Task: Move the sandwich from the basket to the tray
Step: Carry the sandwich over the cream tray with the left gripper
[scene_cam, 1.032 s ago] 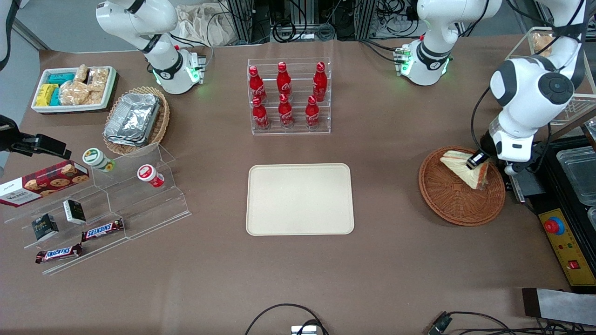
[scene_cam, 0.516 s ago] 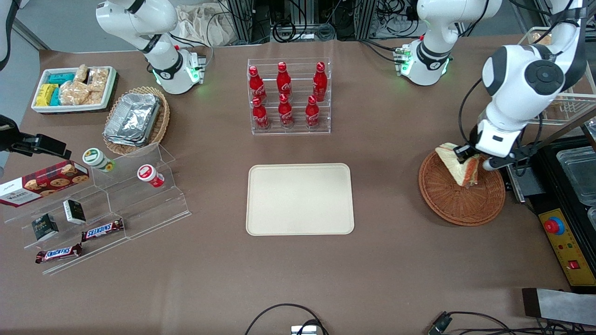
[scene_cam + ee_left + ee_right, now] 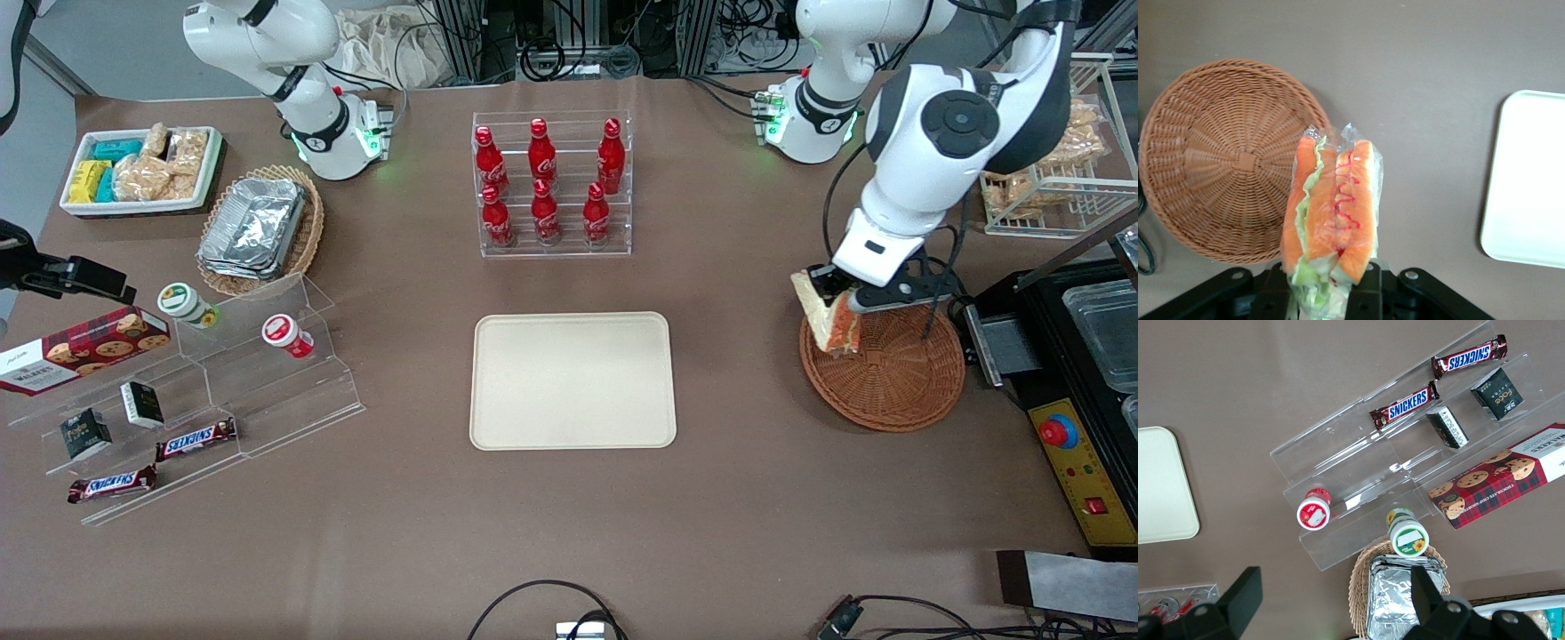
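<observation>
Although the gripper [image 3: 840, 313] is clamped on the sandwich [image 3: 827, 318] and holds it in the air above the basket [image 3: 889, 382] rim nearest the tray [image 3: 573, 380], the carry across and the set-down on the tray remain.

Cola bottles [image 3: 544, 182], Snickers bars [image 3: 196, 439]
</observation>
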`<action>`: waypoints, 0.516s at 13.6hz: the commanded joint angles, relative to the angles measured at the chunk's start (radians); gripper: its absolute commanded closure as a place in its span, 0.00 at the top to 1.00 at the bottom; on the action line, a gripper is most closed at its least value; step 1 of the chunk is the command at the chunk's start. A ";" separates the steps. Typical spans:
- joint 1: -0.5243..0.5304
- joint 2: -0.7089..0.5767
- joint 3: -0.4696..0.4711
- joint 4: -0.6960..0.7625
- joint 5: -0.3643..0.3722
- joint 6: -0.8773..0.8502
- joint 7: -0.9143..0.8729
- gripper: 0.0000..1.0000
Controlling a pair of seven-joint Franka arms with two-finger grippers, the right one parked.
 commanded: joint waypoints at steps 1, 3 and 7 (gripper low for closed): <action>0.002 0.033 -0.054 0.045 0.014 -0.023 0.009 0.27; 0.002 0.071 -0.100 0.073 0.043 -0.021 0.003 0.27; 0.000 0.160 -0.182 0.144 0.059 -0.018 -0.014 0.29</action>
